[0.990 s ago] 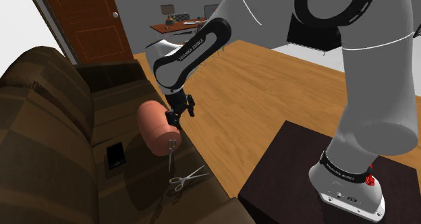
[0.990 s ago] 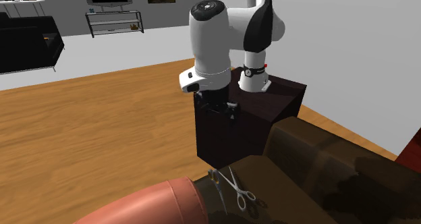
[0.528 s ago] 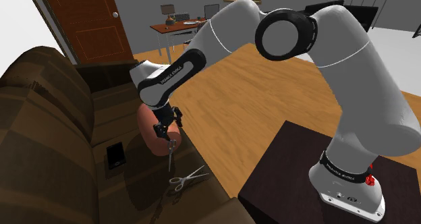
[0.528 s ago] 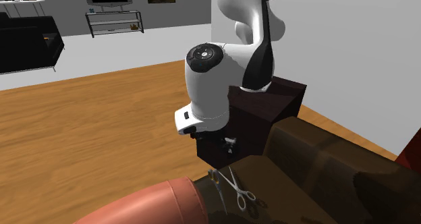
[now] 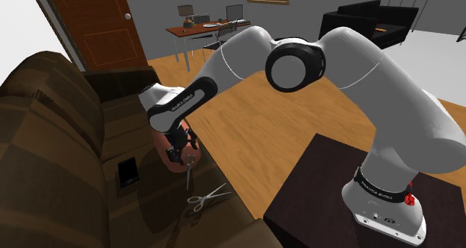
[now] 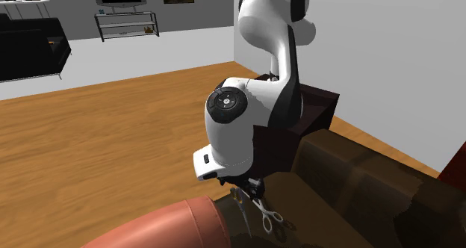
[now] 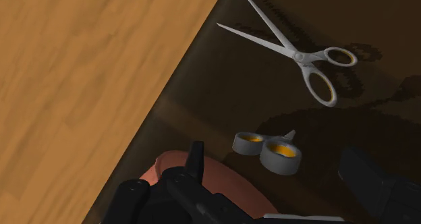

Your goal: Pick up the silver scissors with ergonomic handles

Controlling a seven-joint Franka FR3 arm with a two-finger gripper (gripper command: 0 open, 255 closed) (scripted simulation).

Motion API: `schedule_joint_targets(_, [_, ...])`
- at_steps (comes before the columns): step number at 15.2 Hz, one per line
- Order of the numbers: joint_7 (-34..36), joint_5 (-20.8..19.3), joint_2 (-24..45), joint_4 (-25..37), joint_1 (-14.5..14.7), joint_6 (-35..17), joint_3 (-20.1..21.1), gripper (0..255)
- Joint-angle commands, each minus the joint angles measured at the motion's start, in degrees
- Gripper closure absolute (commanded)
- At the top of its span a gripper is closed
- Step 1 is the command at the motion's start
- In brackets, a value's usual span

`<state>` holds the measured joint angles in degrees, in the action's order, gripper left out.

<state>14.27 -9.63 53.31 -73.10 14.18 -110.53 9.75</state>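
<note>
Brown sofa [image 5: 67, 134], pink cushion [image 6: 149, 228] on its seat. The hand [image 5: 181, 148], fingers spread, hovers just above the scissors [image 7: 268, 150]. They stand upright beside the cushion, handles at 12 o'clock, blades at 6. A flat pair [image 7: 297, 56] lies at their 5 o'clock in the shoulder view.

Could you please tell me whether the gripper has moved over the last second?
Yes. In the second exterior view the gripper has dropped from beside the dark stand down towards the open scissors on the sofa.
</note>
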Motion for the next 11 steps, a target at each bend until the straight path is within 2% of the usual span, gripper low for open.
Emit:
schedule_joint_targets(1, [0.0, -0.1, 1.1, 0.2, 0.1, -0.9, -0.1, 0])
schedule_joint_targets(4, [0.1, -0.2, 1.9, 0.5, 0.1, -1.4, -0.2, 0])
schedule_joint_targets(5, [0.0, -0.2, 2.0, 0.6, 0.1, -1.4, -0.2, 255])
schedule_joint_targets(11, [0.0, -0.2, 2.0, 0.7, 0.1, -1.3, -0.2, 255])
